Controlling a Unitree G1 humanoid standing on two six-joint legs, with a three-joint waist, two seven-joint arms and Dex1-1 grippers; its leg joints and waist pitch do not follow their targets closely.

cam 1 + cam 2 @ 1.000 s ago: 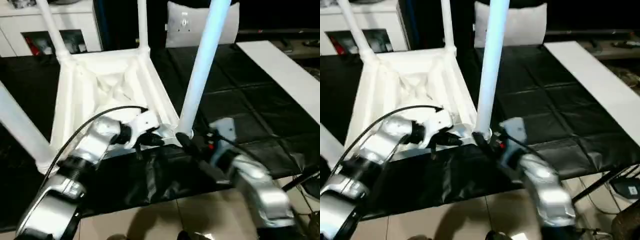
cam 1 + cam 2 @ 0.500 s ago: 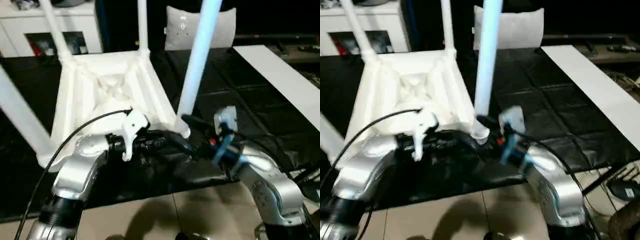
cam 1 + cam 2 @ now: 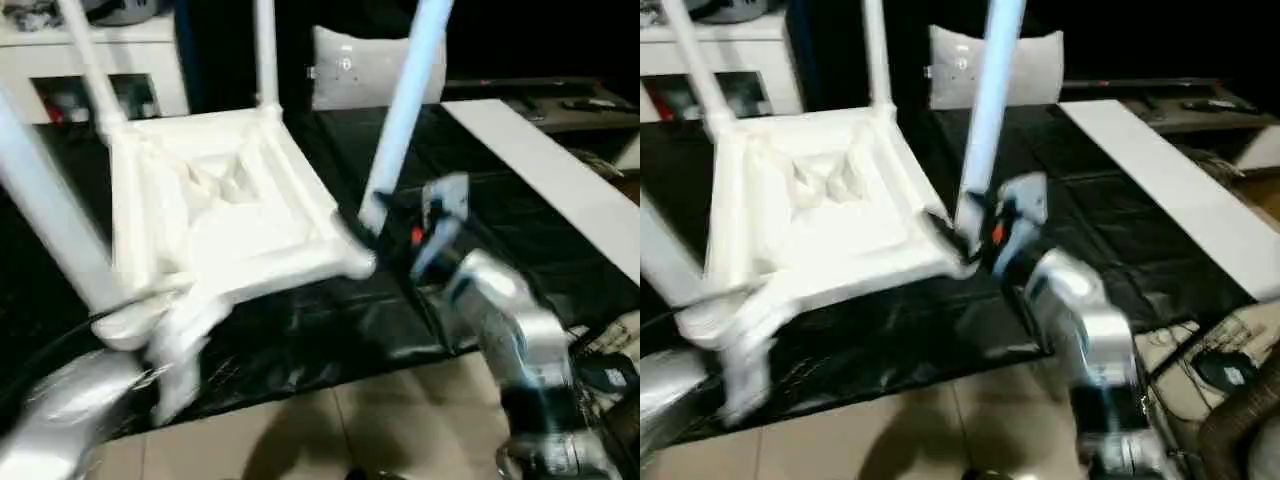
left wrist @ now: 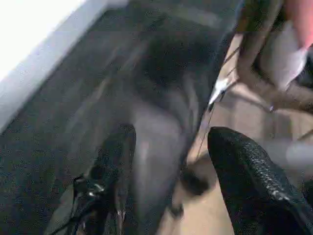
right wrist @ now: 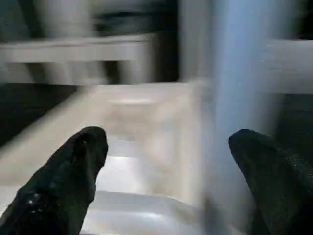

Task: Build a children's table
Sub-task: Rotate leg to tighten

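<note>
The white children's table top [image 3: 215,215] lies upside down on a black mat, ribbed underside up. Legs stand in its corner sockets: two at the back [image 3: 265,50], one at the near left [image 3: 45,220] and one at the near right [image 3: 405,100]. My right gripper [image 5: 168,137] is open at the base of the near-right leg [image 5: 234,73], which stands between its fingers, close to one of them. My left arm [image 3: 60,420] is low at the near left, off the table top. Its gripper [image 4: 171,132] is open over the mat's edge and holds nothing.
The black mat [image 3: 330,320] ends at a tiled floor [image 3: 300,430] in front. A white cabinet [image 3: 150,40] and a grey-white pillow [image 3: 350,70] stand behind the table. A long white board [image 3: 540,160] lies at the right, with cables [image 3: 1230,360] below it.
My left arm has pulled back from the table's near edge to the lower left. My right gripper has risen to the base of the near-right leg. The camera has shifted.
</note>
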